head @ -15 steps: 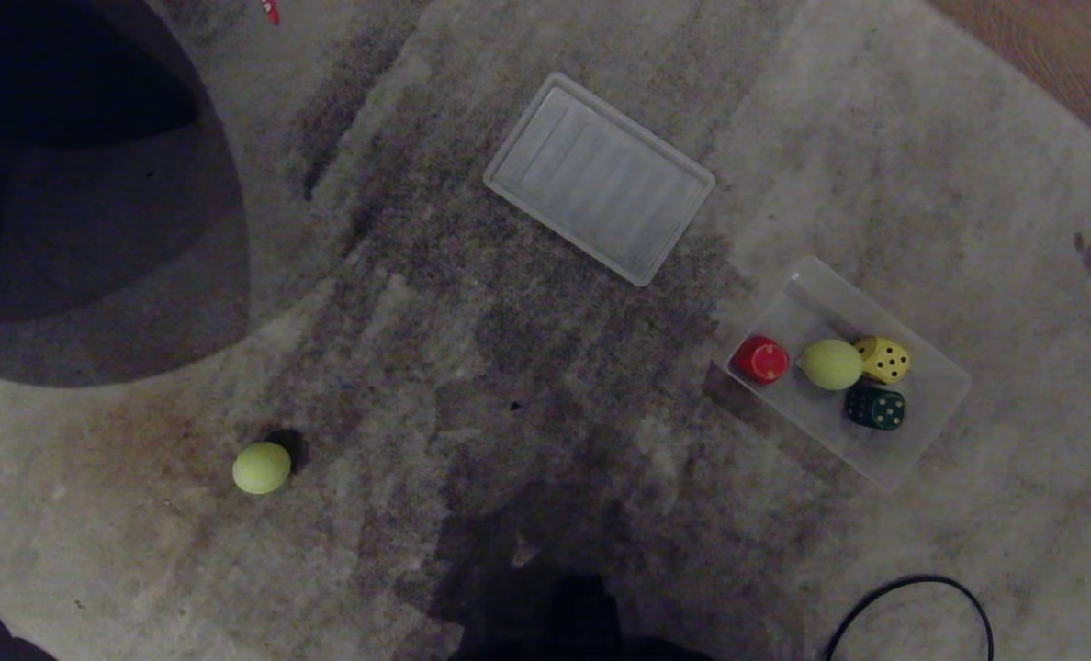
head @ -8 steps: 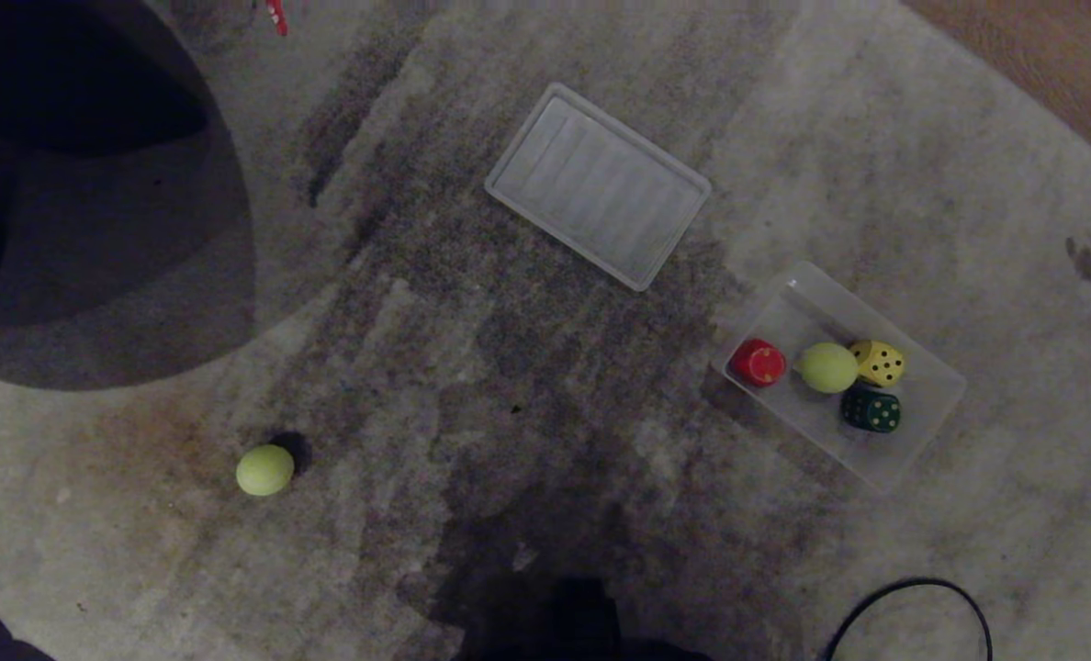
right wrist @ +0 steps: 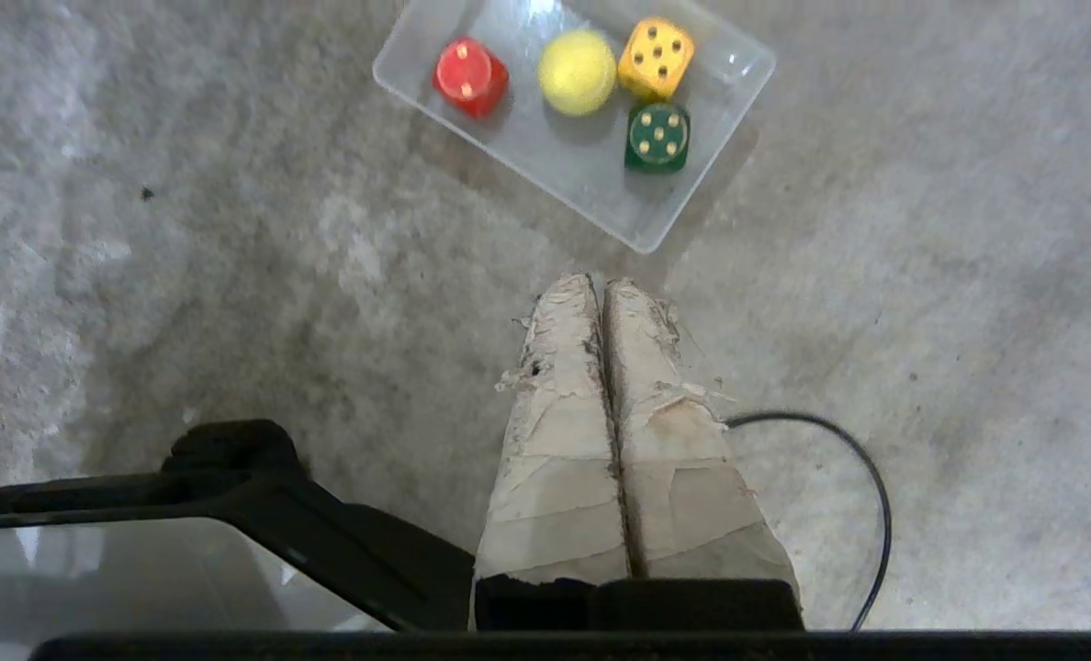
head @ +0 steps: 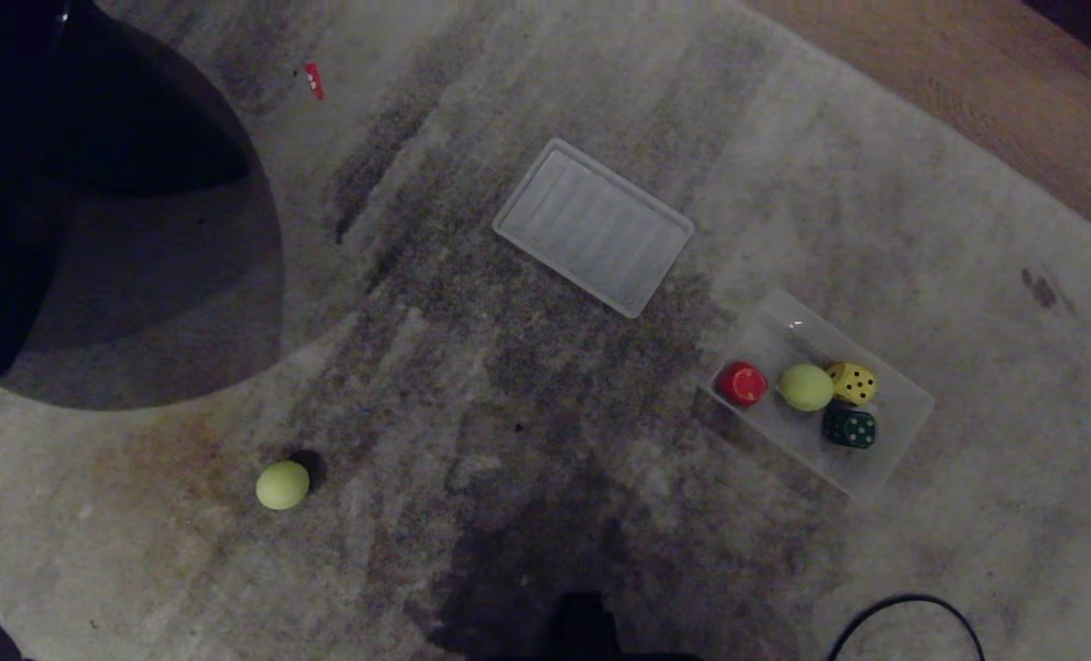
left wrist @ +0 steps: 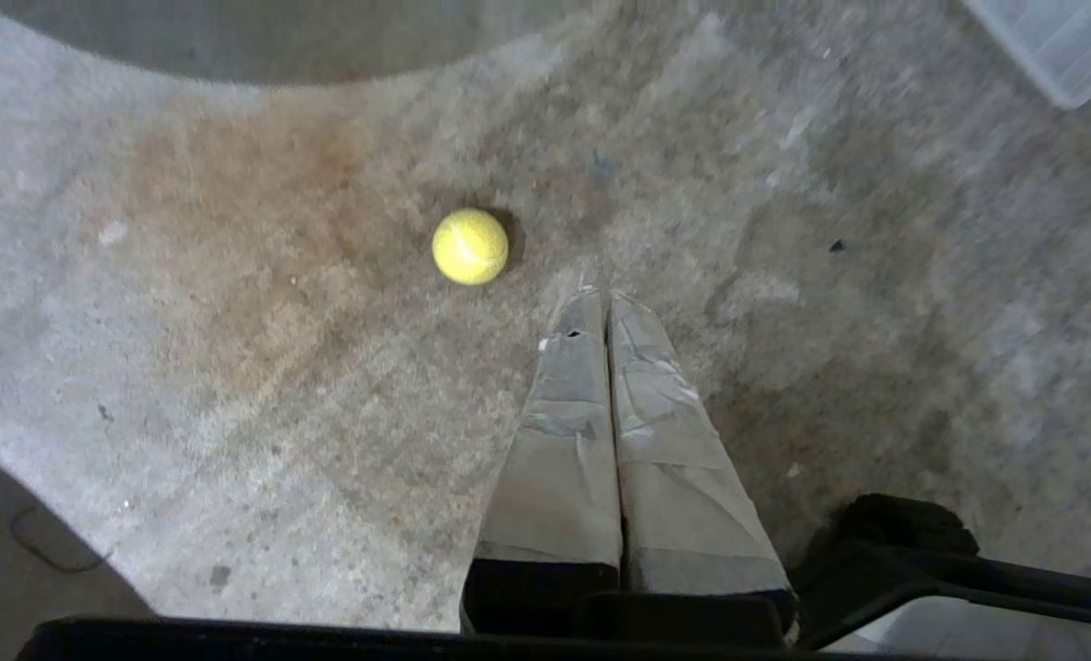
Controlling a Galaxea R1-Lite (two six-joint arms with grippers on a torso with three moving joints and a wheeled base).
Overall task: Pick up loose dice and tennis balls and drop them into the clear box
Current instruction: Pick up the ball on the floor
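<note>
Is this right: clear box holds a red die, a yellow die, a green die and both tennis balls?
Not quite. The clear box holds one tennis ball beside the red die, yellow die and green die. The other ball lies loose on the carpet, per the head view.

One yellow-green tennis ball [head: 282, 485] alone on the carpet, far from the clear box [head: 904, 418]. Another tennis ball [head: 804, 386] inside the box.

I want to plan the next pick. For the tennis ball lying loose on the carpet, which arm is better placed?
Probably the left. The loose tennis ball lies on the robot's left, just beyond the left gripper; the right gripper points toward the clear box.
</note>
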